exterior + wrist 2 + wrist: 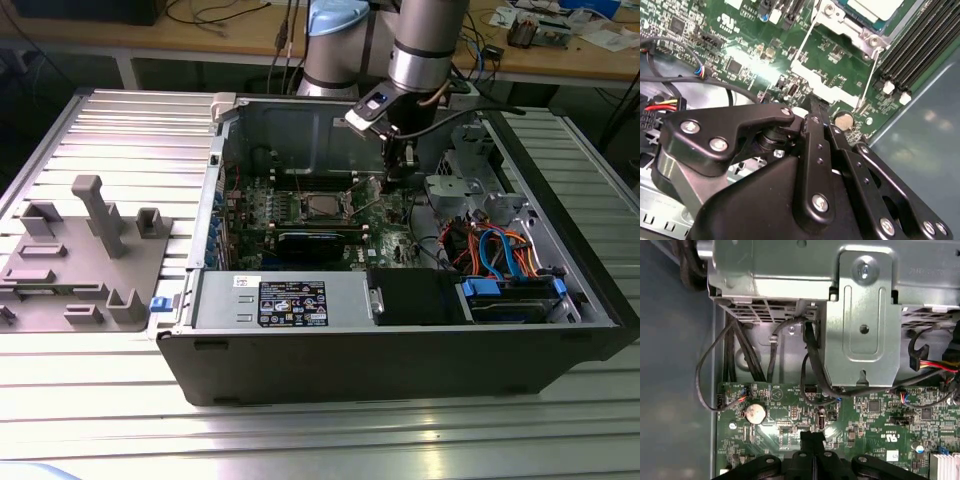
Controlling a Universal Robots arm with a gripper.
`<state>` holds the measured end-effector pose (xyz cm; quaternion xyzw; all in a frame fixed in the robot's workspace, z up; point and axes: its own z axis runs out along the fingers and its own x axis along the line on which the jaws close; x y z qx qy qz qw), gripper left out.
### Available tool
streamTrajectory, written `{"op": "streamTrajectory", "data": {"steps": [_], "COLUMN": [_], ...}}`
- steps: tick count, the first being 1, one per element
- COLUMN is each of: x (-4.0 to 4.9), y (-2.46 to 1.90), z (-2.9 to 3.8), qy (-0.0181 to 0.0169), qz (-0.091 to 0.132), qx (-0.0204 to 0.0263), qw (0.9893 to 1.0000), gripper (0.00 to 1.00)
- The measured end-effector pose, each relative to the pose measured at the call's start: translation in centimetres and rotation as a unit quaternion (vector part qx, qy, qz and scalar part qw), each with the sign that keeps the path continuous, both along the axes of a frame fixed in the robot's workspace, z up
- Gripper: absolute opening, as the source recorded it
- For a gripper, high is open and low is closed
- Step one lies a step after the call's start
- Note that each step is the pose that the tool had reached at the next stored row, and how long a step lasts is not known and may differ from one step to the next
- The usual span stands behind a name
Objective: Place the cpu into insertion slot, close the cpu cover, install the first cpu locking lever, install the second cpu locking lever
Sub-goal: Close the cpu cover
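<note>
While the arm reaches down into the open computer case (400, 355) on the ribbed metal worktop (300, 440), the claw (398, 172) hangs low over the green circuit board (392, 238). It is to the exterior view's right of the insertion slot (304, 207).

- Claw: in both wrist views the black fingers (808, 439) are pressed together with nothing between them. The tips are near a round coin cell (842, 120) on the board; I cannot tell whether they touch the board.
- Cpu (875, 7): lies flat in the slot, pale metal top up.
- Cpu cover (847, 26): silvery frame along the chip's edge. Two thin wire levers (802, 44) run out from it. I cannot tell whether they are latched.
- A grey moulded fixture (85, 250) sits on the worktop, right beside the case, on the exterior view's left.
</note>
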<state>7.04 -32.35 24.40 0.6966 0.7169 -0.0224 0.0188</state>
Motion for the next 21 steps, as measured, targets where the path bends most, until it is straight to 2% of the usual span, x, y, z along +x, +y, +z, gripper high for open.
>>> {"op": "streamTrajectory", "data": {"steps": [1, 7, 14, 21], "x": [-0.38, -0.79, -0.86, -2.31], "y": [0.01, 0.06, 0.06, 0.06], "z": [-0.01, -0.01, -0.01, -0.01], "qy": [0.0, -0.0001, 0.0, 0.0], "qz": [0.0, 0.0, 0.0, 0.0], "qx": [0.0011, 0.0012, 0.0013, 0.0013], "qw": [1.0, 1.0, 1.0, 1.0], "gripper": [0.11, 0.11, 0.11, 0.11]}}
